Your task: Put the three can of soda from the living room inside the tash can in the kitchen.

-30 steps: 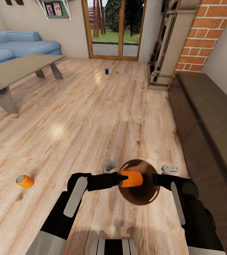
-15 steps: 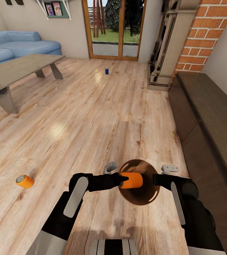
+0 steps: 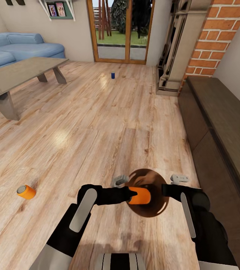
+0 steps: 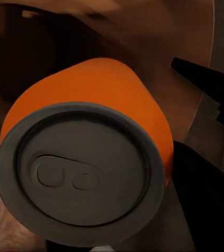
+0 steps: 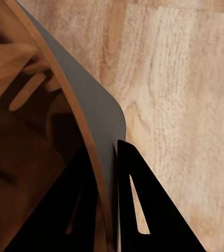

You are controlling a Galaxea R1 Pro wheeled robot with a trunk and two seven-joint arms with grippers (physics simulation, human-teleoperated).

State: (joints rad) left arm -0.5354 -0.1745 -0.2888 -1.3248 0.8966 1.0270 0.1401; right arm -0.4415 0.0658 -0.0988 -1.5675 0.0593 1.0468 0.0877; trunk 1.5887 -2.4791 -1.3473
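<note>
head cam high, looks down; wrist cams close; all share bin [image 3: 148, 193].

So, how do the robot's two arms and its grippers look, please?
Both arms are glossy black with a long light-grey panel along each forearm. The left gripper and right gripper have thin black fingers; the right ones taper to points, with narrow slots.

Light wood floor [image 3: 97, 123], orange can [image 3: 26, 192] upright at eight o'clock, blue can [image 3: 113, 75] upright at twelve, coffee table [image 3: 18, 73] at ten.
</note>
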